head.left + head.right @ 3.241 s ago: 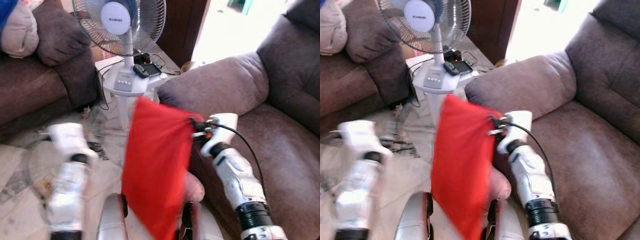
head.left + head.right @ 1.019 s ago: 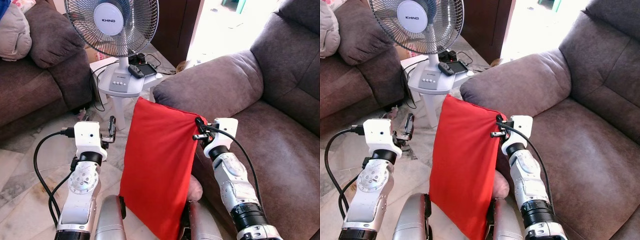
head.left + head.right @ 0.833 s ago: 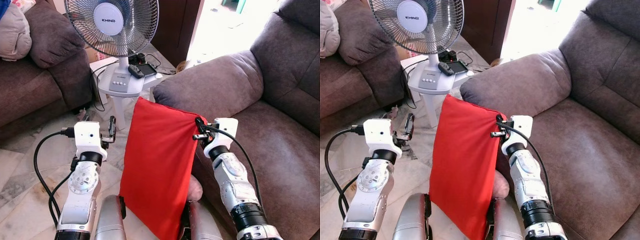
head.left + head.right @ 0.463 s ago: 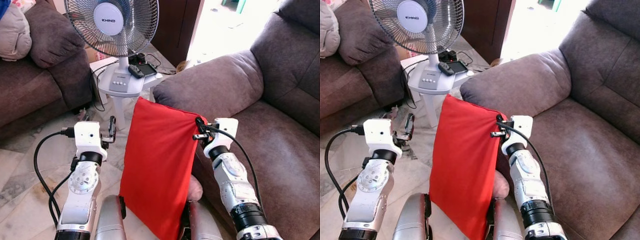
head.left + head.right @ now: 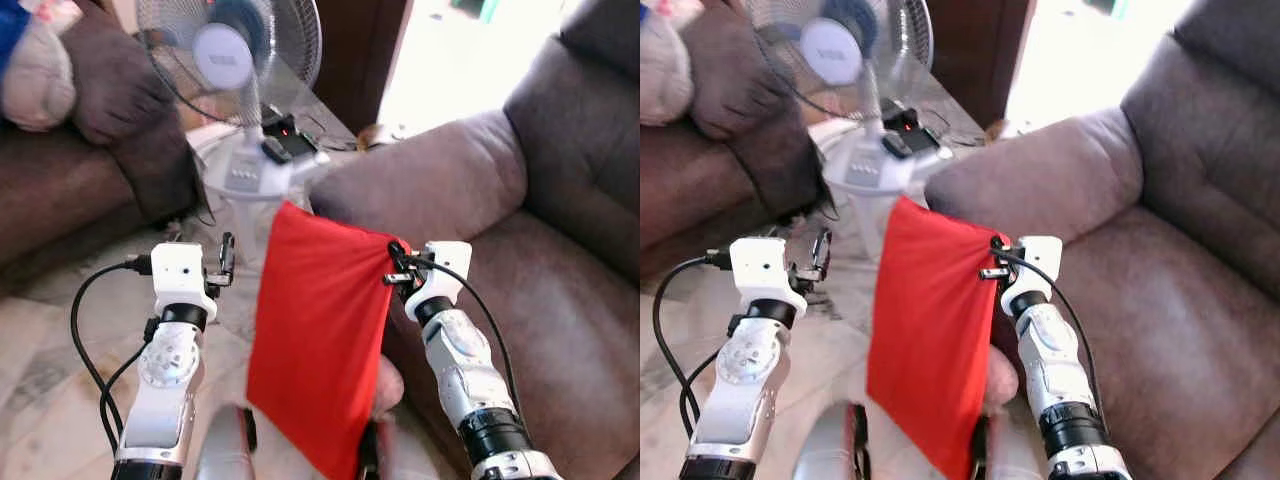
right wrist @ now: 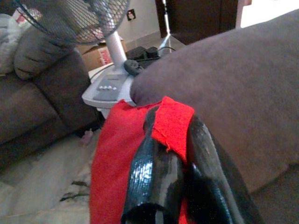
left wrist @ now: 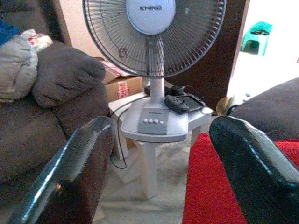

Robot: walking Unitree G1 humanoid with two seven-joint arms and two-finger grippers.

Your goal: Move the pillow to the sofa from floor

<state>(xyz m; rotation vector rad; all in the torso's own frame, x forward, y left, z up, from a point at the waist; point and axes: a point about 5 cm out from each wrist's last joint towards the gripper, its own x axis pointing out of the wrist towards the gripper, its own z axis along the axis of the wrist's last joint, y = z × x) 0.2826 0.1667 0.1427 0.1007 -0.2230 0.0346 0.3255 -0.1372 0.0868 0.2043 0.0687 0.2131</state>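
Note:
A red pillow (image 5: 318, 340) hangs upright in front of me, held by its top right corner. My right gripper (image 5: 396, 255) is shut on that corner; in the right wrist view the red pillow corner (image 6: 172, 123) is pinched between the black fingers (image 6: 154, 168). My left gripper (image 5: 226, 258) is raised to the pillow's left, apart from it, with its fingers (image 7: 81, 165) open. The brown sofa (image 5: 560, 290) stands on the right, its armrest (image 5: 430, 180) just behind the pillow.
A standing fan (image 5: 235, 60) rises on a white stool (image 5: 250, 175) with a remote and cables ahead. Another brown sofa (image 5: 80, 170) with a grey cushion (image 5: 35, 80) is at the left. Marble floor (image 5: 60, 380) lies below.
The view has shifted and blurred slightly as the camera moved. The pillow stays in my right gripper and the left gripper stays open beside it.

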